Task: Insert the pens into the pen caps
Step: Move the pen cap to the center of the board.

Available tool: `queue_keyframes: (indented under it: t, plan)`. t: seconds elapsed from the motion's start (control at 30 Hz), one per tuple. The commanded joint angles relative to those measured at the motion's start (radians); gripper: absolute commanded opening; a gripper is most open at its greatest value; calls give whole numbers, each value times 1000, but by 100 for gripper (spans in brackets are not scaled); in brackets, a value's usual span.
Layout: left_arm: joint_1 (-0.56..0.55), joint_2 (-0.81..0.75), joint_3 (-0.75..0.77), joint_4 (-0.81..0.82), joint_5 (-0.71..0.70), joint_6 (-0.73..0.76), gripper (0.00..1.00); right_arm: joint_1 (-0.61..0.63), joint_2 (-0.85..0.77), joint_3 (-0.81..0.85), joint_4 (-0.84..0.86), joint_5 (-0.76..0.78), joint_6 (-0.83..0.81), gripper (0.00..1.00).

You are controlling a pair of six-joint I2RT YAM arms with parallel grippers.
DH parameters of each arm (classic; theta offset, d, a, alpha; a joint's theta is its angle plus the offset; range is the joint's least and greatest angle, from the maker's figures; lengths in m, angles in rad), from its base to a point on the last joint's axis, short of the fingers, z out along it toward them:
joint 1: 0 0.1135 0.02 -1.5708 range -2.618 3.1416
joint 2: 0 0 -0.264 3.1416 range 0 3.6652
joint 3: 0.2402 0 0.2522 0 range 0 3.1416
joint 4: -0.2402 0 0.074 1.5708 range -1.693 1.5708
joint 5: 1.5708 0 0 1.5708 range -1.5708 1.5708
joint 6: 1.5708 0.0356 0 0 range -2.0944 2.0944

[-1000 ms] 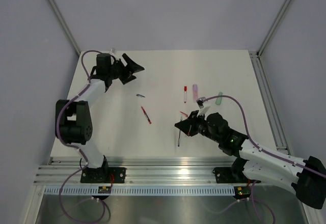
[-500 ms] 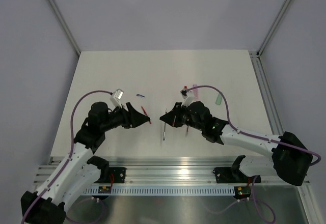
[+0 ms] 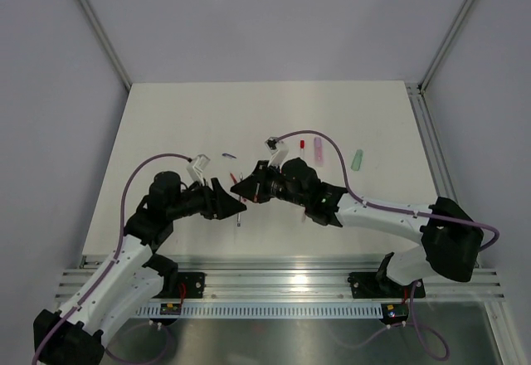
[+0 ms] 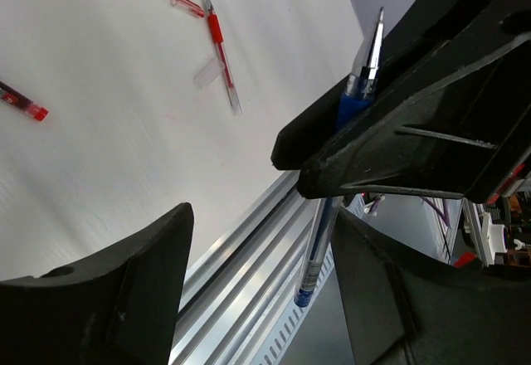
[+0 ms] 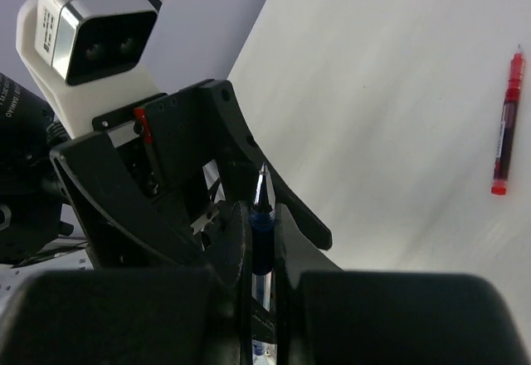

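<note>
My right gripper [image 5: 261, 216] is shut on a blue pen [image 5: 262, 189] with a clear barrel, its metal tip pointing up past the fingers. In the top view the right gripper [image 3: 247, 187] holds it above the table centre, barrel [image 3: 240, 218] hanging down. My left gripper [image 3: 231, 202] faces it, almost touching, open and empty. In the left wrist view the left gripper [image 4: 265, 290] gapes wide and the blue pen [image 4: 319, 249] hangs between its fingers. A small blue cap [image 3: 230, 155] lies just behind the grippers. A red pen [image 4: 222, 62] lies on the table.
A pink pen [image 3: 318, 149] and a green pen [image 3: 358, 160] lie at the back right, with a small red piece [image 3: 302, 144] beside them. Another red pen [image 5: 506, 128] lies on the white table [image 3: 166, 124]. An aluminium rail [image 3: 274, 278] runs along the near edge.
My right gripper carried the blue pen leftward to the table centre. My left arm swung from the far left back corner to the centre and now faces the right gripper.
</note>
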Motion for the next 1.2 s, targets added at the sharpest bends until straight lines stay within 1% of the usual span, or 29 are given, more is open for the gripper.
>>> queue_keyframes:
  t: [0.0, 0.03, 0.1, 0.17, 0.23, 0.27, 0.3, 0.33, 0.37, 0.4, 0.43, 0.5, 0.57, 0.6, 0.67, 0.7, 0.77, 0.8, 0.83, 0.87, 0.93, 0.97, 1.0, 1.03, 1.07, 1.1, 1.17]
  plan:
    - [-6, -23, -12, 49, 66, 23, 65, 15, 20, 70, 45, -18, 22, 0]
    - [-6, -32, -14, 53, 79, 19, 60, 17, 35, 87, 45, -26, 23, 0]
    - [-6, -41, -18, 52, 86, 17, 56, 18, 55, 106, 50, -41, 29, 0]
    - [-6, -49, -20, 50, 105, 17, 49, 26, 80, 129, 62, -60, 34, 0]
    - [-6, -56, -17, 49, 125, 20, 40, 29, 97, 145, 61, -67, 32, 0]
    - [-6, -70, -14, 43, 125, 26, 22, 29, 100, 150, 61, -69, 32, 0]
    - [-6, -81, -5, 3, 115, 49, 13, 29, 101, 153, 58, -70, 26, 1]
    - [-6, -92, 23, -26, 84, 66, 5, 30, 103, 165, 35, -72, 17, 6]
    - [-6, -104, 43, -99, 63, 86, 0, 29, 101, 173, 18, -73, -9, 10]
    - [-8, -136, 61, -129, 37, 119, 0, 29, 100, 181, -1, -76, -24, 16]
    - [-6, -153, 96, -162, -9, 133, 0, 27, 94, 202, -40, -84, -46, 31]
    - [-6, -199, 129, -238, -83, 164, 0, 21, 86, 245, -120, -113, -110, 41]
    - [-5, -217, 158, -288, -135, 173, 0, -2, 77, 271, -168, -151, -182, 48]
    - [-5, -230, 161, -293, -175, 178, 0, -14, 54, 277, -183, -187, -196, 48]
    - [-5, -237, 153, -292, -201, 177, 0, -51, 22, 265, -195, -236, -230, 48]
    - [-5, -242, 147, -287, -212, 170, 0, -95, 8, 259, -200, -282, -238, 48]
    - [-5, -254, 141, -266, -221, 166, 0, -138, -24, 253, -240, -322, -279, 47]
    - [-5, -259, 146, -259, -226, 169, 0, -172, -18, 271, -266, -348, -299, 43]
    - [-5, -270, 152, -256, -229, 173, 0, -184, -8, 285, -321, -350, -343, 41]
    - [-5, -277, 166, -247, -229, 190, 0, -195, 11, 302, -350, -347, -369, 37]
    - [-5, -291, 178, -232, -188, 209, 0, -225, 98, 391, -468, -339, -437, 33]
    - [-5, -302, 184, -223, -168, 216, 0, -233, 133, 423, -497, -330, -460, 31]
    - [-5, -306, 198, -223, -124, 239, 0, -239, 211, 496, -530, -298, -481, 29]
    - [-5, -313, 207, -227, -108, 252, 0, -243, 247, 538, -592, -279, -530, 28]
    - [-5, -328, 215, -239, -99, 264, 0, -244, 287, 575, -619, -264, -553, 28]
    - [-5, -337, 224, -250, -85, 294, 0, -244, 366, 654, -643, -236, -575, 28]
    - [-6, -358, 244, -284, -85, 319, 0, -246, 441, 734, -706, -215, -635, 27]
